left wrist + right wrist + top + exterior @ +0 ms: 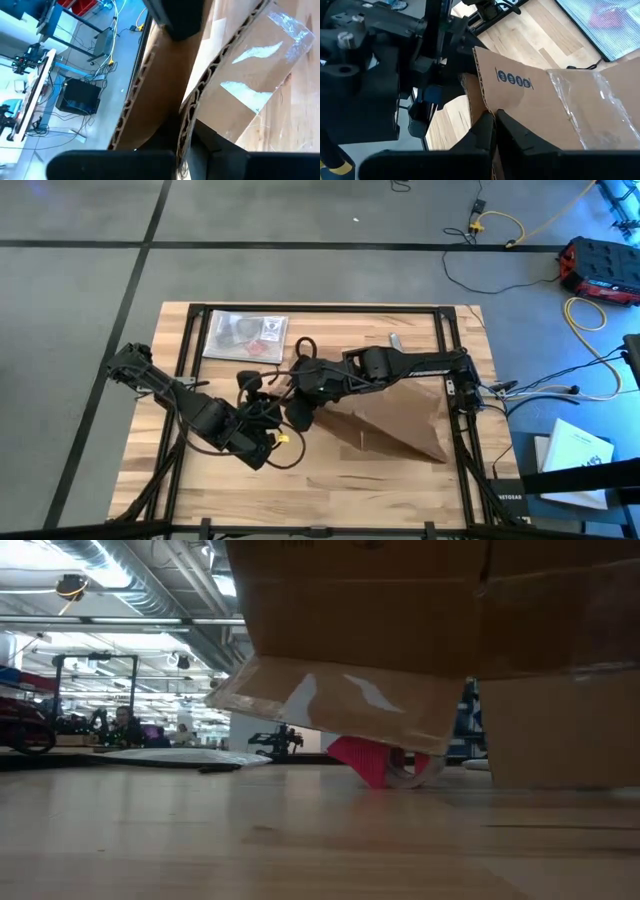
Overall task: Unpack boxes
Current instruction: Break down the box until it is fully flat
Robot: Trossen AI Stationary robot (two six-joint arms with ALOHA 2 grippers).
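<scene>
Box: brown cardboard box (395, 420), flaps out, lifted and tilted over the middle-right of the desk (330, 490); in the low view its underside (400, 610) hangs clear of the wood on one side.
Tape: clear shiny strips on a flap (260, 75).
Left hand: left hand (182, 150), fingers pinched together on a corrugated flap edge of the box, near the desk's centre.
Right hand: right hand (494, 132), fingers clamped tight on another flap edge, just beside the left hand.
Bag: clear plastic bag (245, 335) lying flat at the far left of the desk, well apart from the box.
Red object: small red item (365, 758) on the desk under the raised box.
</scene>
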